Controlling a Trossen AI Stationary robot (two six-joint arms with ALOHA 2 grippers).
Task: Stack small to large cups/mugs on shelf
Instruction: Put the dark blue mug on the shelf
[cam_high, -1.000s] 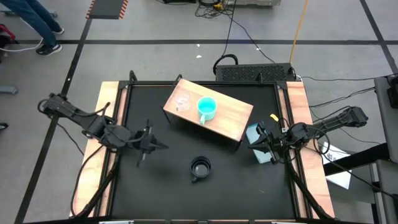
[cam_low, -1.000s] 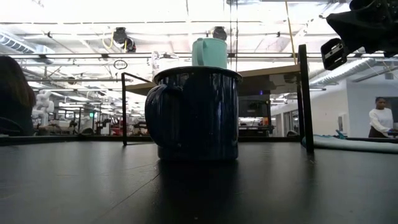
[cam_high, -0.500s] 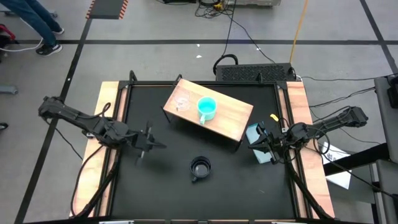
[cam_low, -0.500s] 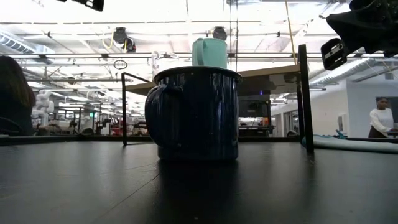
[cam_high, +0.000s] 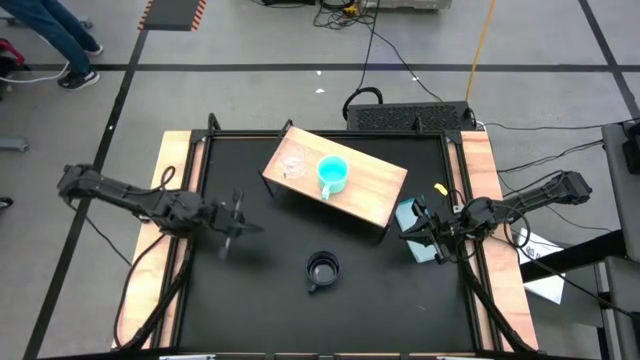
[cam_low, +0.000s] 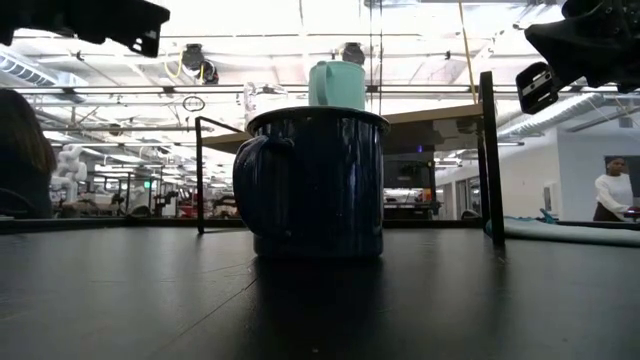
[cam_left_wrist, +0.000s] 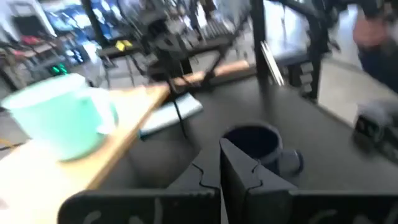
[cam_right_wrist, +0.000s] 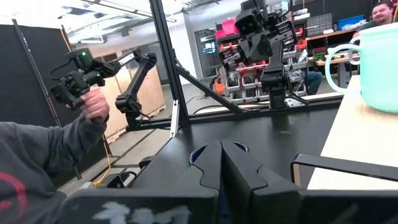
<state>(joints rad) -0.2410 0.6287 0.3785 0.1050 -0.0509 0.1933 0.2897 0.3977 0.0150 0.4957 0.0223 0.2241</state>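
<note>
A clear cup (cam_high: 293, 166) and a turquoise mug (cam_high: 333, 174) stand upright on the light wooden shelf (cam_high: 375, 196) at the table's far middle. The black mug (cam_high: 322, 270) stands on its base on the black tabletop nearer the front, large in the low view (cam_low: 315, 185). My left gripper (cam_high: 240, 222) is shut and empty above the table, left of the shelf; its wrist view shows the shut fingers (cam_left_wrist: 221, 163), the turquoise mug (cam_left_wrist: 59, 124) and the black mug (cam_left_wrist: 254, 142). My right gripper (cam_high: 420, 228) is shut and empty at the table's right, beside the shelf.
A flat light-blue item (cam_high: 409, 214) lies by the right gripper at the table's right. The shelf stands on dark legs (cam_low: 490, 160). A person holding a controller (cam_right_wrist: 87, 99) shows beyond the table; another person (cam_low: 610, 190) stands far off.
My left arm has swung its elbow toward the table's left and near side, and its gripper has shifted slightly toward the far edge. The arm has come into the low view's top left. The cups and my right arm have kept still.
</note>
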